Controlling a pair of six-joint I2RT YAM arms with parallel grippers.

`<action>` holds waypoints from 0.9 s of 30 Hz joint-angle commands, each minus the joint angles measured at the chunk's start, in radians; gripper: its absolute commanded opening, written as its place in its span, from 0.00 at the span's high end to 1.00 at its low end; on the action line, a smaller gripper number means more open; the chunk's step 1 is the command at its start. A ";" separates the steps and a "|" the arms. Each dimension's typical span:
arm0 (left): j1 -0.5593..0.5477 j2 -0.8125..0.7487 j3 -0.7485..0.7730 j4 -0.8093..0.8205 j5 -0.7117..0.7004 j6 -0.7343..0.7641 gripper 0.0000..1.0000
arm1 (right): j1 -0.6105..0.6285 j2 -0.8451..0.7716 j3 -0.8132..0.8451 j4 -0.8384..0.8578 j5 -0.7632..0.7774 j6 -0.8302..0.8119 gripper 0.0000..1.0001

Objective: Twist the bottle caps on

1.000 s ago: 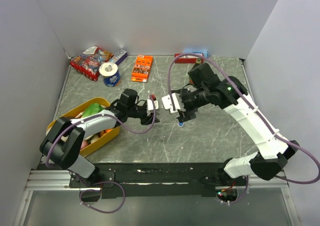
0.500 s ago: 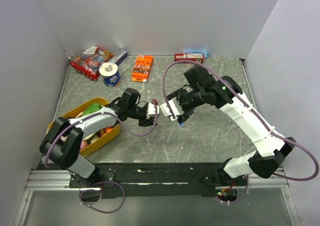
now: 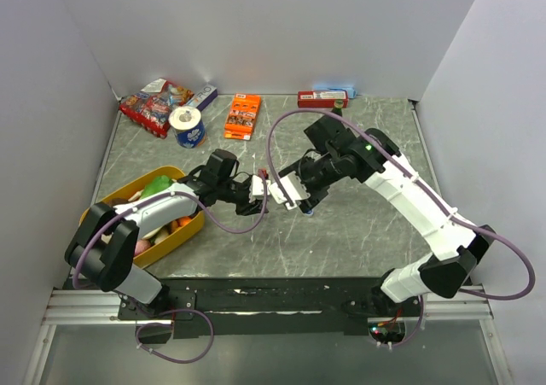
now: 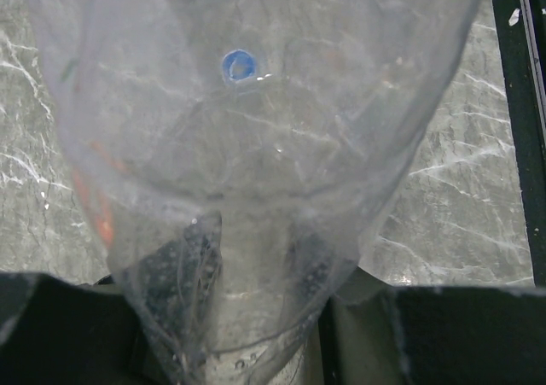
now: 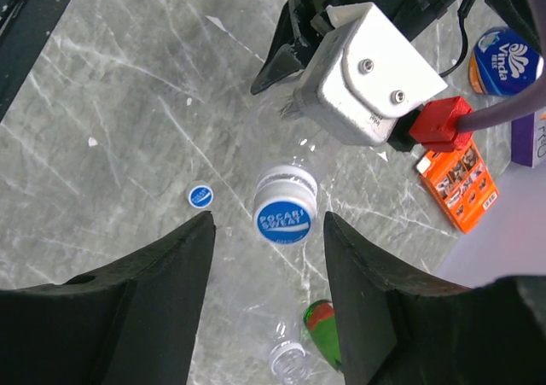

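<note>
- A clear plastic bottle is gripped by the left end effector, whose 2 fingers are closed on it.
- The bottle is placed over the grey marbled counter, nearer the arm bases than the orange carton and slightly to that carton's right. Whether it touches the counter cannot be told.
- A blue screw cap with a white rim, printed with white lettering, is seen on the neck of that bottle. Whether it is screwed tight cannot be told.
- The right end effector is held open. Its 2 fingers are spread to either side of that cap and kept apart from it, on the side of the bottle away from the orange carton.
- A small loose blue cap is laid flat on the counter, just beside the held bottle and farther from the orange carton than the bottle is.
- A second clear bottle, its neck uncapped, is seen at the bottom edge of the right wrist view, well apart from the orange carton. Whether it is upright cannot be told.
</note>
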 commanded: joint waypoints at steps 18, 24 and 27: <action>0.003 -0.091 -0.034 0.205 0.029 -0.094 0.99 | -0.005 0.006 -0.092 0.158 -0.004 0.093 0.75; 0.002 -0.145 -0.102 0.435 -0.055 -0.270 0.99 | -0.060 0.090 0.007 0.182 -0.125 0.396 0.87; -0.004 -0.156 -0.122 0.499 -0.090 -0.338 0.99 | -0.091 0.124 0.036 0.209 -0.168 0.533 0.92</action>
